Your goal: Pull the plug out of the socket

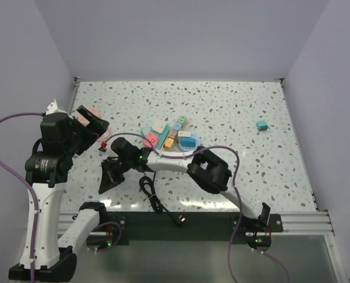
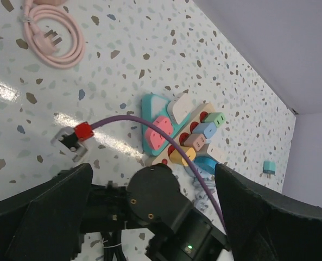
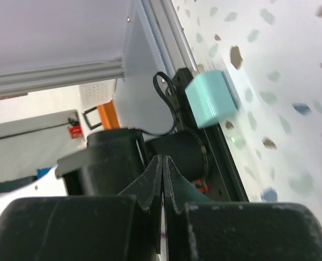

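The socket [image 2: 196, 122] lay flat on the speckled table [image 2: 150, 49], with coloured plugs [image 2: 204, 130] seated along its red faces. Left of the socket, the left gripper [image 2: 152, 169] hung empty, fingers spread wide. Also left of the socket but nearer the front, the right gripper [image 3: 163, 163] had its fingers pressed together, gripping nothing visible.

Speckled white tabletop [image 1: 239, 106]; plain pale lilac walls [image 1: 180, 35]; even light.
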Controlling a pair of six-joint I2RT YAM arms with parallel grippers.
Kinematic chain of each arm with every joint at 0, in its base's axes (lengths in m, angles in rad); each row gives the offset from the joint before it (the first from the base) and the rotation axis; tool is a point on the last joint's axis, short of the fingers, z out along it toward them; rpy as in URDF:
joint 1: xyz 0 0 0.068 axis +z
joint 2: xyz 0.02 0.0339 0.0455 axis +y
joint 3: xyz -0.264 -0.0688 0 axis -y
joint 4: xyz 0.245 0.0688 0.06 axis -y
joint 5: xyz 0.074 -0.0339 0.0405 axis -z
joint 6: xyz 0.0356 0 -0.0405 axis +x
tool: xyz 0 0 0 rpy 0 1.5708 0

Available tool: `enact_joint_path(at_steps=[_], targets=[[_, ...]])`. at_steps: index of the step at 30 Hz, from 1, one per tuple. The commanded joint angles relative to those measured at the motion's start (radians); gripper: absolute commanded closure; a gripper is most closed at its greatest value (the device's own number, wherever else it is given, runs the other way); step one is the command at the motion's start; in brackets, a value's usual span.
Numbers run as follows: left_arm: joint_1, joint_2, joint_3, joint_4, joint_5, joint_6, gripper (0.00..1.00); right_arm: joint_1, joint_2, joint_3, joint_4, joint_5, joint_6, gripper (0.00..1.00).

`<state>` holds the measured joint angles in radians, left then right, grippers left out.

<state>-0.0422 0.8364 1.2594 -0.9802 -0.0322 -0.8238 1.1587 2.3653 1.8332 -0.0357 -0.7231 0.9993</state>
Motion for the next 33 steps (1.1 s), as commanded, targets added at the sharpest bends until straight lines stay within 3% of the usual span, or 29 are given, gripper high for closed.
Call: enact_joint_path(at_steps=[1,7,13,15,19,22,28,33], targets=[[-0.004,-0.023,0.002,0.058,0.054,0.023,0.00,0.055,0.086,0.100,0.158,-0.117,0.154,1.00],[-0.004,-0.049,-0.021,0.064,0.077,0.025,0.00,0.105,0.209,0.176,0.325,-0.147,0.269,1.00],[-0.004,-0.080,-0.041,0.057,0.092,0.022,0.00,0.118,0.336,0.265,0.673,-0.159,0.488,1.00],[-0.004,-0.088,-0.038,0.051,0.087,0.023,0.00,0.127,0.357,0.313,0.678,-0.173,0.496,1.00],[-0.004,-0.102,-0.041,0.035,0.083,0.025,0.01,0.139,0.391,0.389,0.553,-0.191,0.421,1.00],[-0.002,-0.105,-0.045,0.022,0.078,0.026,0.00,0.150,0.419,0.503,0.108,-0.191,0.233,1.00],[-0.004,-0.108,-0.041,-0.003,0.040,0.026,0.00,0.153,0.345,0.442,-0.356,-0.007,-0.109,1.00],[-0.004,-0.099,-0.043,-0.003,0.035,0.025,0.00,0.151,0.331,0.474,-0.570,0.186,-0.266,1.00]])
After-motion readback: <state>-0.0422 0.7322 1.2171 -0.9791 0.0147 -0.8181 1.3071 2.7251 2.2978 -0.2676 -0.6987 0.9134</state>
